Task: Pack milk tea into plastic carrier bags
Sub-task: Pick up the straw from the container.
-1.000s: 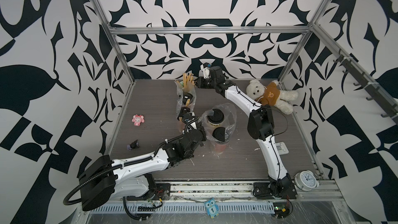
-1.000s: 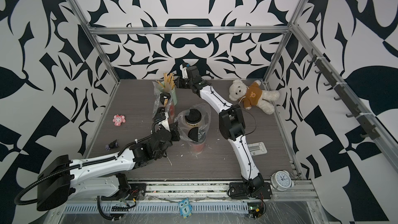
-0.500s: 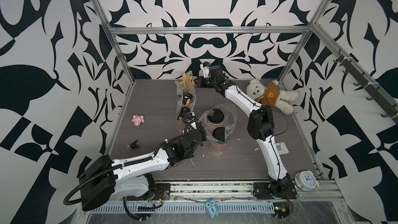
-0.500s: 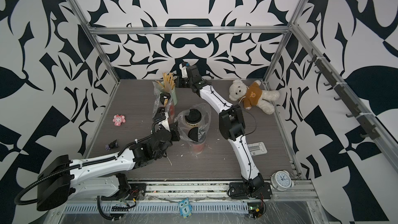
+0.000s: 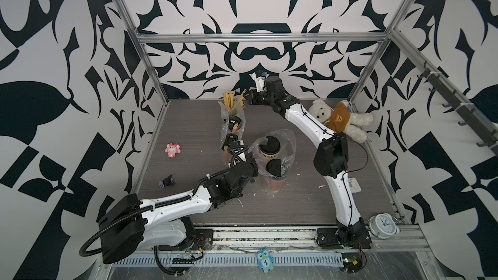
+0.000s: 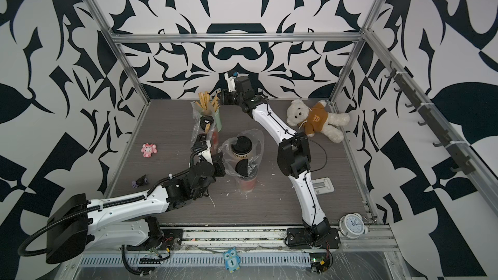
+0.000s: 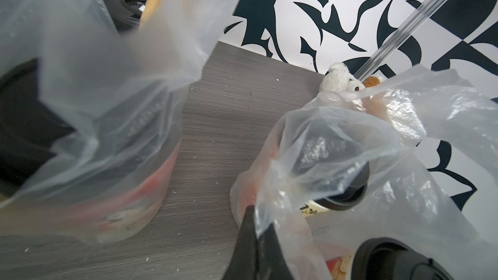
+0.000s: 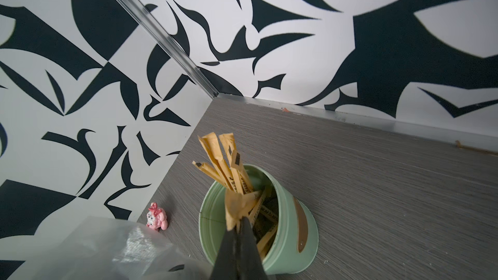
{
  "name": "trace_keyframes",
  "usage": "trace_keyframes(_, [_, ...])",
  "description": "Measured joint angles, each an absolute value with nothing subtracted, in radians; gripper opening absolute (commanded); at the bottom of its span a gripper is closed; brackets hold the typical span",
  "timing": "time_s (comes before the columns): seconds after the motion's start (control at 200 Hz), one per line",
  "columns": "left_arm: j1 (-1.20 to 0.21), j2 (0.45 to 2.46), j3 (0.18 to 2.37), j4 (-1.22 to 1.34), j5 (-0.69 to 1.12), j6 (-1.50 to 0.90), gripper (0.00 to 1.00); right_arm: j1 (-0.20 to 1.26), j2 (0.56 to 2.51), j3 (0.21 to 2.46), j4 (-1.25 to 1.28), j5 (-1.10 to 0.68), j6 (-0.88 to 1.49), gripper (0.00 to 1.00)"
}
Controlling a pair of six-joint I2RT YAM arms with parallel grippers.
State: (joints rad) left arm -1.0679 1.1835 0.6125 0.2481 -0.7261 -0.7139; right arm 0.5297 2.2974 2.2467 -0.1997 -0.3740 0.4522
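Since a second ago almost nothing has shifted. The right hand (image 8: 239, 227) has brought its two fingers together, and it now pinches one brown paper stick (image 8: 234, 207) at the mouth of the mint-green round holder (image 8: 287, 227). The right arm has moved slightly up and back; the left arm, the bags and the cups keep their places.

In both top views this hand is at the upper centre, close to the back wall. The far clear plastic bag (image 5: 234, 130) stands just beside the holder, on its nearer side. It contains two black-lidded cups (image 5: 233, 121), one behind the other, and its crinkled film rises in front of the holder and covers its lower part.

The near clear plastic bag (image 5: 287, 144) stands at the centre of the frame. It contains the cream-yellow paper cup (image 5: 269, 154) and a red-printed paper cup (image 5: 275, 184), both upright. The left hand (image 7: 250, 219) is closed on the loose rim of this bag, and the film is caught between its black fingers. In the left wrist view, the film of the far bag hangs across the left part and blurs the cups behind it.

On the grey wood-grain worktop (image 5: 188, 130), a white teddy bear in a brown jumper (image 5: 336, 117) lies at the upper right, and the right arm passes just in front of it. A small pink toy pig (image 5: 172, 150) and a small dark figure (image 5: 167, 182) lie at the left, well apart from the bags. A white alarm clock (image 5: 384, 224) stands at the lower right.
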Motion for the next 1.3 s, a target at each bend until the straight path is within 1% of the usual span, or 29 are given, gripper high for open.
trace_keyframes(0.345, [-1.068,1.183,0.612,0.249,-0.726,-0.714,0.0,0.53,2.263,2.253,-0.213,-0.369,0.43,0.01])
trace_keyframes(0.41, [-1.068,1.183,0.612,0.249,-0.726,-0.714,0.0,0.53,2.263,2.253,-0.22,-0.369,0.427,0.04])
trace_keyframes(0.465, [-1.068,1.183,0.612,0.249,-0.726,-0.714,0.0,0.53,2.263,2.253,-0.221,-0.369,0.424,0.09])
trace_keyframes(0.565, [-1.068,1.183,0.612,0.249,-0.726,-0.714,0.0,0.53,2.263,2.254,-0.224,-0.369,0.419,0.12])
trace_keyframes(0.685, [-1.068,1.183,0.612,0.249,-0.726,-0.714,0.0,0.53,2.263,2.254,-0.228,-0.369,0.42,0.2])
trace_keyframes(0.82, [-1.068,1.183,0.612,0.249,-0.726,-0.714,0.0,0.53,2.263,2.254,-0.228,-0.369,0.418,0.2])
trace_keyframes(0.925, [-1.068,1.182,0.612,0.248,-0.726,-0.714,0.0,0.53,2.263,2.254,-0.229,-0.369,0.419,0.11])
trace_keyframes(0.96, [-1.068,1.182,0.612,0.248,-0.726,-0.714,0.0,0.53,2.263,2.254,-0.229,-0.369,0.418,0.09])
trace_keyframes(1.03, [-1.068,1.182,0.612,0.248,-0.726,-0.714,0.0,0.53,2.263,2.254,-0.229,-0.369,0.418,0.1])
trace_keyframes(1.13, [-1.068,1.182,0.612,0.248,-0.726,-0.714,0.0,0.53,2.263,2.254,-0.232,-0.37,0.415,0.16])
trace_keyframes(1.3, [-1.068,1.182,0.612,0.248,-0.726,-0.714,0.0,0.53,2.263,2.255,-0.272,-0.357,0.398,0.16])
